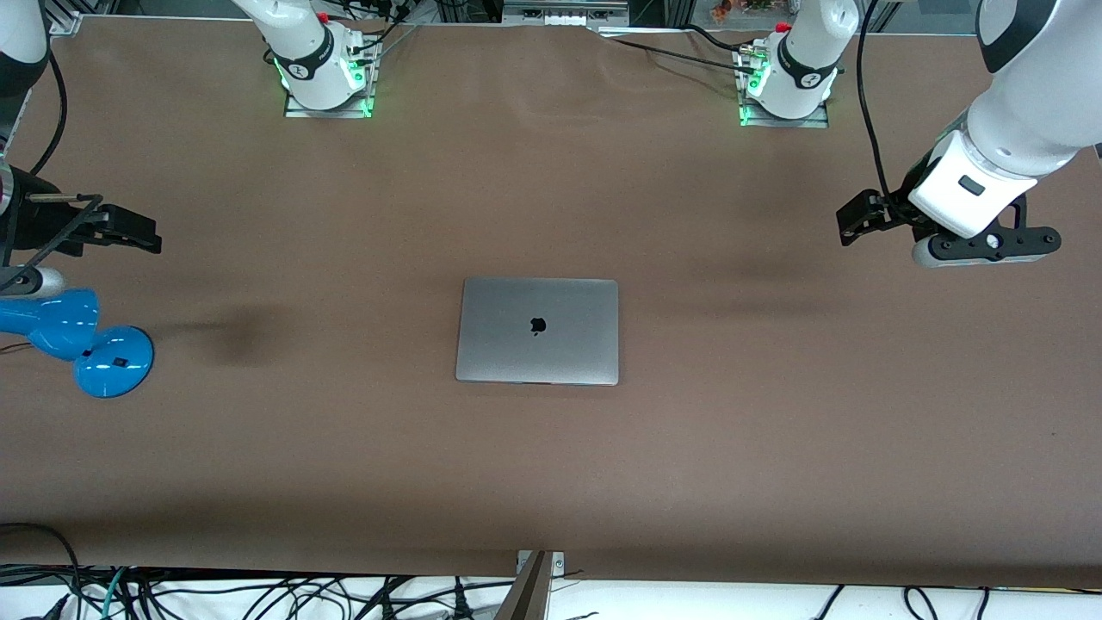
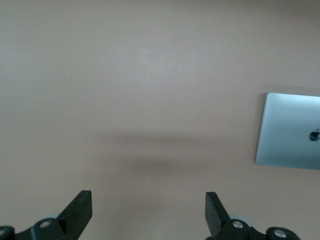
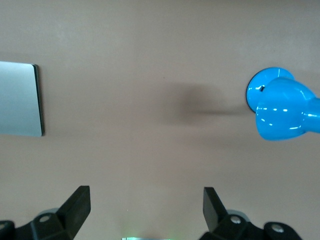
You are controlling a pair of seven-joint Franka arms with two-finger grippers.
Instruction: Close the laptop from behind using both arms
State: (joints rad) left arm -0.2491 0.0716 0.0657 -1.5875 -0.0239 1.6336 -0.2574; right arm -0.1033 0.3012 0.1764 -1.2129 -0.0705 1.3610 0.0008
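The slim silver-grey metal laptop [image 1: 538, 331] lies flat near the middle of the brown surface [image 1: 551, 482], its lid already down, dark apple logo facing up. Its long axis runs from one arm's end of the surface toward the other, so the two short sides each face an arm.

The left gripper [image 1: 861, 215] hangs in the air over the left arm's end of the surface, well apart from the laptop. In the left wrist view its black fingers [image 2: 80, 210] stand wide apart with nothing between them, and the laptop [image 2: 292, 131] shows off to one side, clear of the gap.

The right gripper [image 1: 129, 231] hangs over the right arm's end of the surface, above a glossy blue rounded stand [image 1: 82, 340] that sits by that edge. Its fingers [image 3: 77, 207] are likewise spread and empty, with the laptop [image 3: 20, 99] again well off.

Both grippers look about equally removed from the laptop, one to each short side. Judging by the shut lid, the closing itself appears done, and both arms are still moving.
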